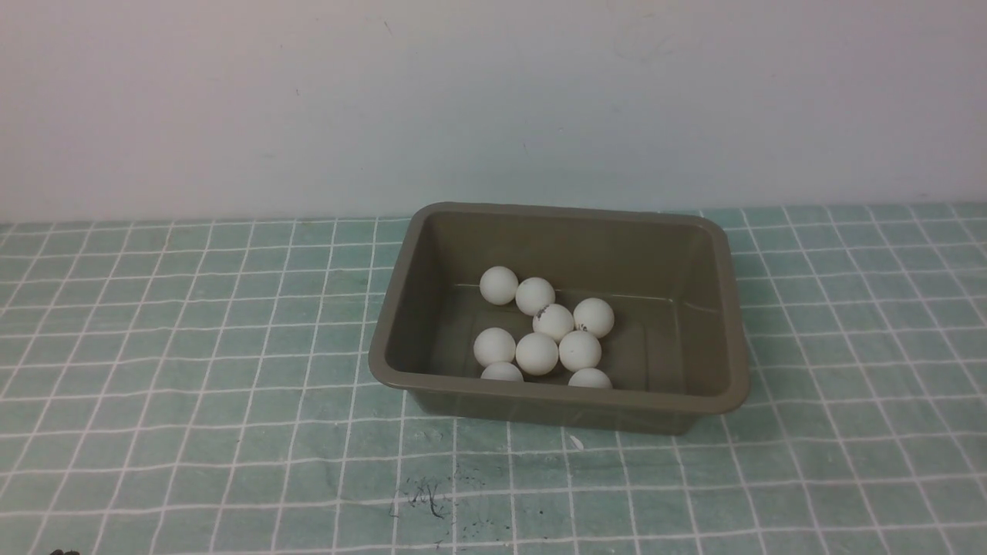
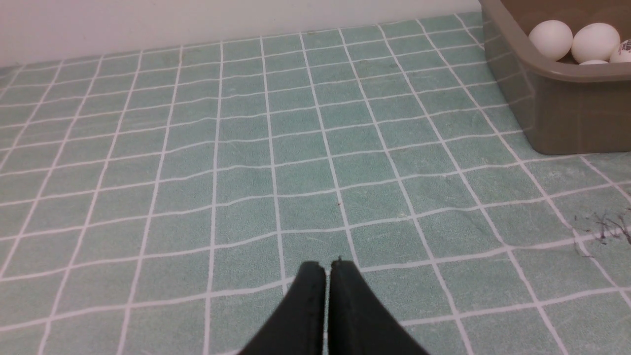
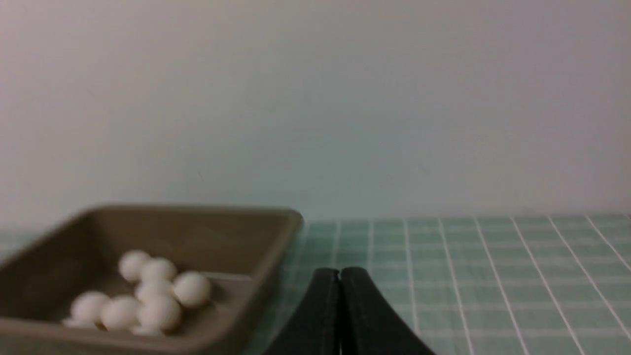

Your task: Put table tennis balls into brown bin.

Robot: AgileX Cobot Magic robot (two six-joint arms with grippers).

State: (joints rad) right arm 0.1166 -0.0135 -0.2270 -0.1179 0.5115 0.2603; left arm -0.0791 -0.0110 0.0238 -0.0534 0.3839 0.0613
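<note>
Table tennis balls [image 1: 554, 322], nine counted, lie inside brown bin [image 1: 698, 404]; left tool [image 2: 327, 268] and right tool [image 3: 339, 274] closed, empty, well apart from it

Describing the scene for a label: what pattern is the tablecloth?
Teal tablecloth with a white grid; clearest in the left wrist view.

White balls [image 1: 537, 353], olive-brown bin [image 1: 698, 401], green white-gridded cloth [image 1: 193, 347]
</note>
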